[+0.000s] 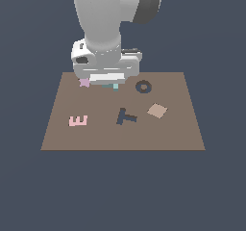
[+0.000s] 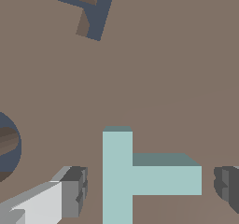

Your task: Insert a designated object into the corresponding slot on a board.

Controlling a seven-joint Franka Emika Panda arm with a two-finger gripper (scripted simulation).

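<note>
The light teal T block (image 2: 135, 178) lies flat on the brown board (image 2: 177, 78). In the exterior view only a sliver of it (image 1: 114, 86) shows under the hand, near the board's back edge. My gripper (image 2: 149, 190) is open and low over the block. One grey finger (image 2: 72, 192) stands on each side of the block, with a gap between each finger and the teal. In the exterior view the gripper (image 1: 110, 84) is mostly hidden by the white hand. The dark navy T recess (image 1: 126, 116) (image 2: 93, 10) lies empty nearer the board's middle.
The dark ring-shaped O recess (image 1: 143, 86) (image 2: 7, 146) lies to the exterior view's right of the gripper. A lilac star (image 1: 84, 83) sits just to its left. A pink E block (image 1: 78, 121) and a tan diamond tile (image 1: 157, 110) lie on the board (image 1: 182, 129).
</note>
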